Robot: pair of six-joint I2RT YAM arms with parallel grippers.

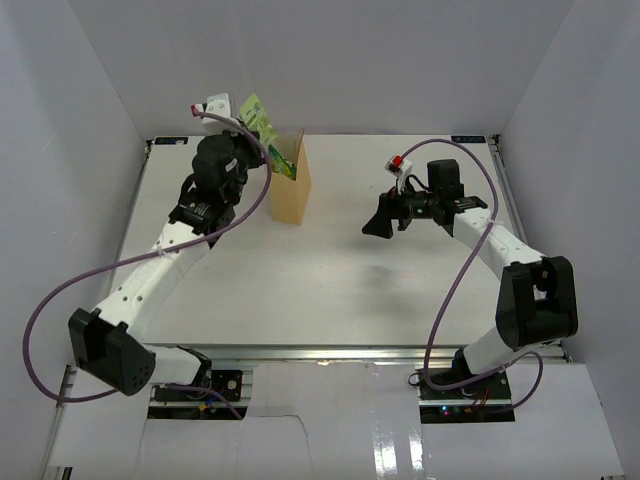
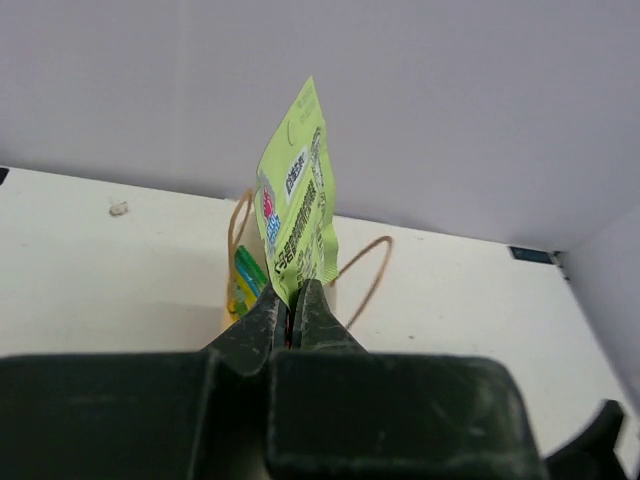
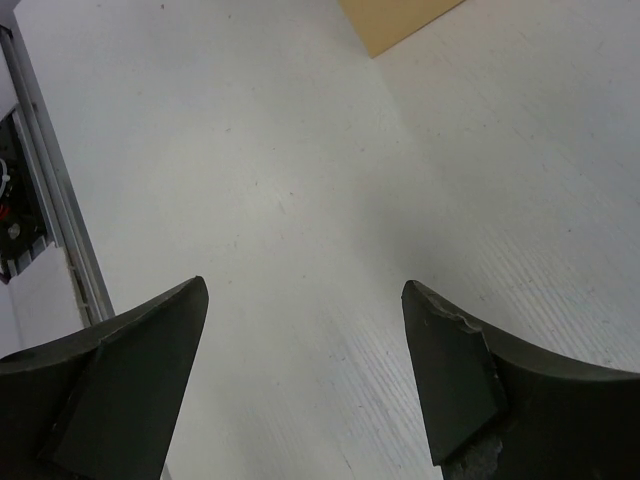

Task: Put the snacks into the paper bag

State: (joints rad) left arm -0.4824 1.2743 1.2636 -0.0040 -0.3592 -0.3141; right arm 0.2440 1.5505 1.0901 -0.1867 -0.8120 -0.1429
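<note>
My left gripper (image 2: 289, 292) is shut on the lower edge of a light-green snack packet (image 2: 298, 205) and holds it upright above the tan paper bag (image 1: 293, 192). In the top view the packet (image 1: 258, 117) hangs just left of the bag's open mouth. Inside the bag a darker green and yellow packet (image 2: 243, 281) shows, also in the top view (image 1: 282, 160). The bag's thin loop handles (image 2: 366, 272) stand behind the held packet. My right gripper (image 3: 305, 295) is open and empty over bare table, right of the bag (image 3: 398, 20).
White walls close the back and both sides of the white table (image 1: 330, 280). A metal rail (image 3: 55, 200) runs along the table edge in the right wrist view.
</note>
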